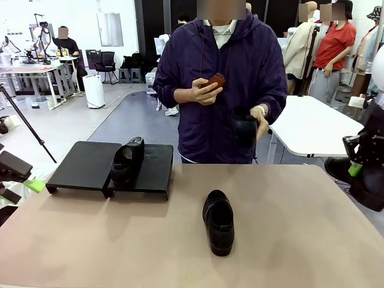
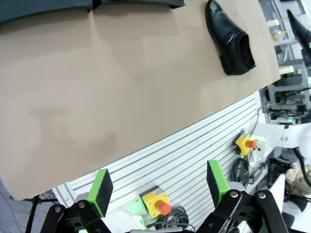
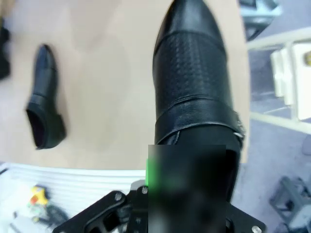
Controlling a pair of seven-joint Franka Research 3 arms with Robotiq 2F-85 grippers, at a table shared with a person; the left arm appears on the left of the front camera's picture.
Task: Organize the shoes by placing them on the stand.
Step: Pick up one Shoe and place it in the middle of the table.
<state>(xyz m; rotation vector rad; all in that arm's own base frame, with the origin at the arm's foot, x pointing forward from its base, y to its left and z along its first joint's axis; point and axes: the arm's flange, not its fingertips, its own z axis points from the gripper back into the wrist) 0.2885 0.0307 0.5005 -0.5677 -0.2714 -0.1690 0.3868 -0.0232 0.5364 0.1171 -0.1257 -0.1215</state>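
Note:
The black stand (image 1: 84, 163) sits at the table's far left, with one black shoe (image 1: 127, 161) resting on the right of its two platforms. A second shoe (image 1: 219, 221) lies on the table near the middle, toe away from me; the left wrist view has it at the upper right (image 2: 231, 41), and it lies left in the right wrist view (image 3: 43, 116). My right gripper (image 1: 354, 168) hangs off the table's right edge, shut on a third shoe (image 3: 194, 87). At the left edge my left gripper (image 2: 159, 187) stands open with nothing between its fingers. The person holds a fourth shoe (image 1: 243, 126).
The person stands at the far edge, with a small brown object (image 1: 217, 80) in the other hand. A white table (image 1: 318, 129) lies behind on the right. In the left wrist view, a slatted panel with emergency-stop buttons (image 2: 160, 201) sits below the table's near edge.

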